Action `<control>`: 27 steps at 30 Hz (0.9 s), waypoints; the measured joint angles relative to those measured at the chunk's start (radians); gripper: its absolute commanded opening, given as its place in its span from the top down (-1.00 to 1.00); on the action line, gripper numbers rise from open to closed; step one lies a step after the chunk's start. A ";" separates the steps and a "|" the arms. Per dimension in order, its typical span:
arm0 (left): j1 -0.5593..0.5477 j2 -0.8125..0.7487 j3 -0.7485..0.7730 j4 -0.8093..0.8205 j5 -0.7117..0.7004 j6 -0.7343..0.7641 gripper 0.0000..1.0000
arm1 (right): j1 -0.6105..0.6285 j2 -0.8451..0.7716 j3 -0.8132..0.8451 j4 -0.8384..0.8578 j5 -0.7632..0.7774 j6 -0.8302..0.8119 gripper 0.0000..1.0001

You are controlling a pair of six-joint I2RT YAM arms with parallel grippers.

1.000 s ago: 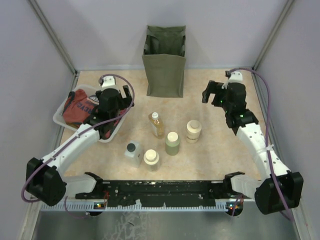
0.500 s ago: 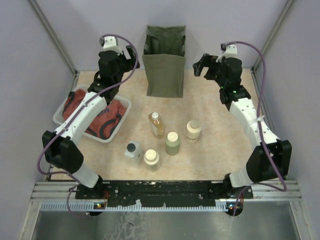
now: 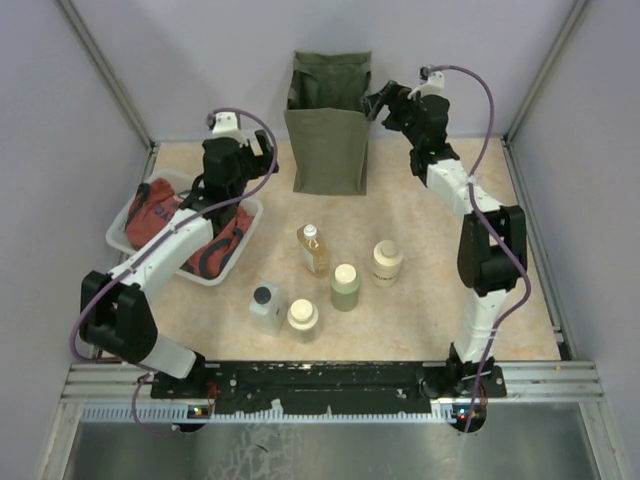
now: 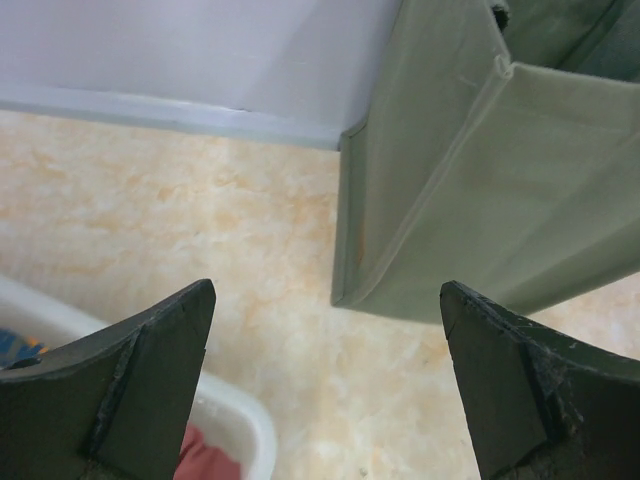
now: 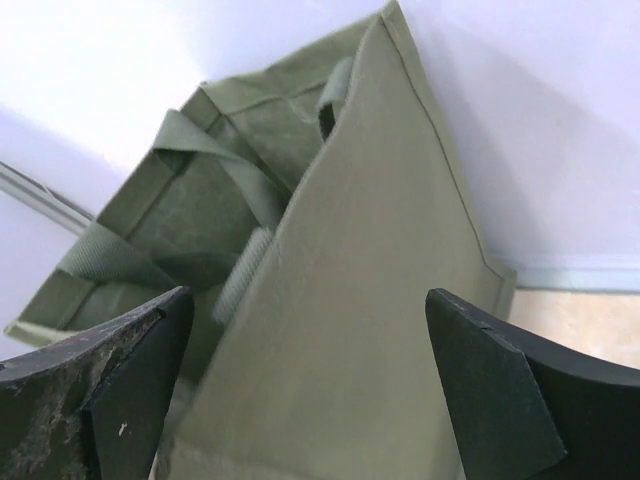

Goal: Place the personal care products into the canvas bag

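Observation:
The olive-green canvas bag (image 3: 330, 130) stands upright and open at the back of the table. Five products stand in a group nearer the front: an amber bottle (image 3: 314, 249), a green bottle with a cream cap (image 3: 345, 287), a cream jar (image 3: 387, 262), a grey bottle with a black cap (image 3: 266, 306) and a pale jar with a wide cream lid (image 3: 303, 319). My left gripper (image 3: 263, 160) is open and empty, left of the bag (image 4: 500, 180). My right gripper (image 3: 378, 103) is open and empty beside the bag's upper right edge (image 5: 380, 250), facing its open mouth.
A clear plastic tray (image 3: 122, 222) with a red-and-black fabric pouch (image 3: 160, 205) sits at the left, under my left arm. Its rim (image 4: 235, 410) shows in the left wrist view. Walls close in the back and both sides.
My right gripper has swung left and up to the bag's right top edge. My left gripper rose to the back wall, then came down beside the bag's left side.

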 measured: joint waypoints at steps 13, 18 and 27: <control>0.000 -0.222 -0.102 0.020 -0.077 0.044 -0.99 | 0.089 0.159 0.355 -0.188 0.062 -0.043 -0.83; 0.000 -0.221 -0.140 0.001 -0.085 0.046 -0.99 | 0.102 0.159 0.372 -0.303 0.135 -0.084 -0.79; 0.000 -0.221 -0.164 -0.022 -0.088 0.045 -0.99 | 0.101 0.154 0.378 -0.384 0.209 -0.162 0.60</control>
